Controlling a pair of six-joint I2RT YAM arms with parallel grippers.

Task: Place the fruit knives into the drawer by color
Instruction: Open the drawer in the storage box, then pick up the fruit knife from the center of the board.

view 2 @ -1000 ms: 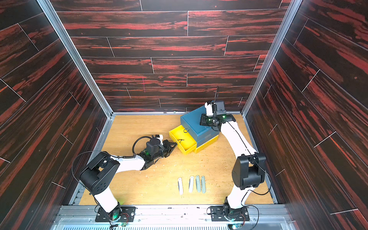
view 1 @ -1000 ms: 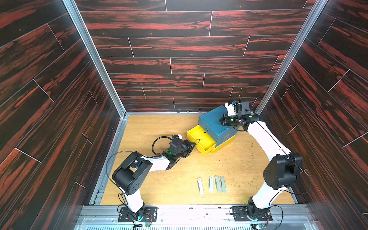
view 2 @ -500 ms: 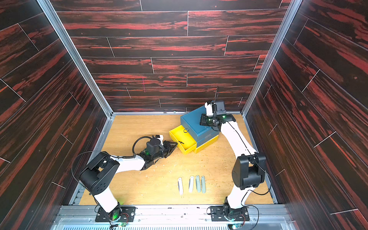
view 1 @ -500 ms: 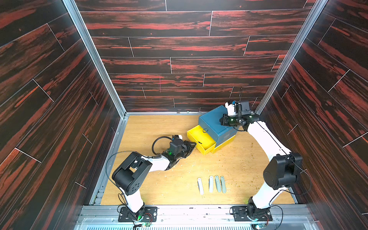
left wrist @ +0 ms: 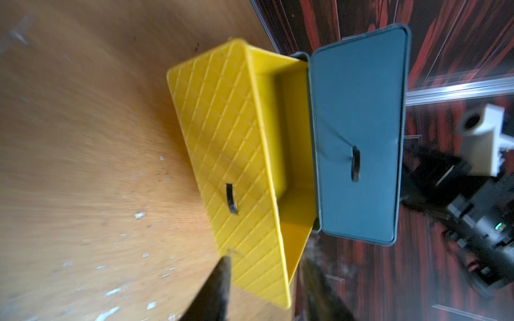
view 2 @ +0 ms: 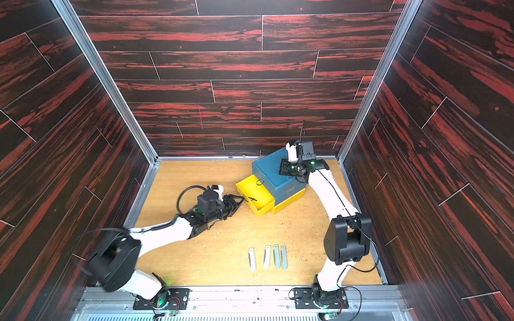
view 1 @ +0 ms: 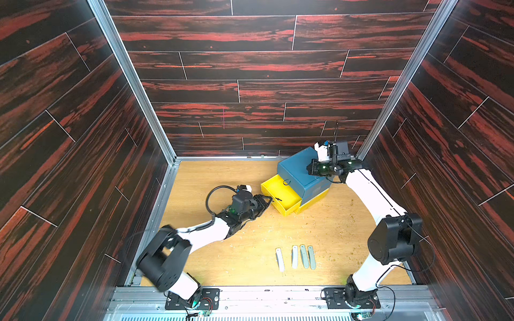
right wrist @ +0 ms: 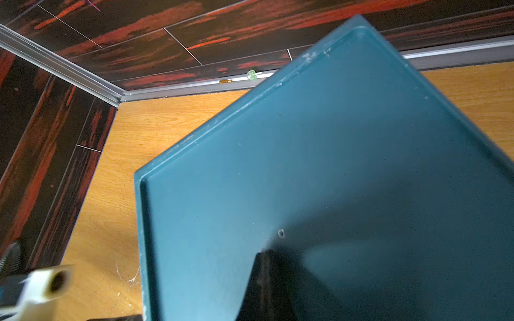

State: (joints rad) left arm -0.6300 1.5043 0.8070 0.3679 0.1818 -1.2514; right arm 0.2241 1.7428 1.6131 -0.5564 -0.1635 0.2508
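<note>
Where the left gripper (left wrist: 265, 258) hovers just off the front of the pulled-out yellow drawer (left wrist: 222, 139), its jaws stand apart with nothing clamped between them. In the left wrist view the dark fingers (left wrist: 219, 280) frame the drawer's near corner, and the small black handle (left wrist: 231, 198) on the quilted front sits clear of both. Behind the drawer rises the teal cabinet (view 1: 297, 169). Its upper teal drawer front (left wrist: 358, 111) is closed flush and carries its own handle (left wrist: 355, 164). The right gripper (right wrist: 265, 266) rests on the cabinet's top, jaws together, holding nothing. The open drawer stands between the left gripper and the cabinet. The knives lie well apart from both grippers, near the front edge of the wooden table (view 1: 222, 178). Two whitish fruit knives (view 1: 280, 259) lie toward the left arm's side and two grey-green fruit knives (view 1: 304, 256) just beside them, all four in a roughly parallel row. Only bare table with scattered crumbs (view 1: 250, 225) lies between that row and the drawer.
</note>
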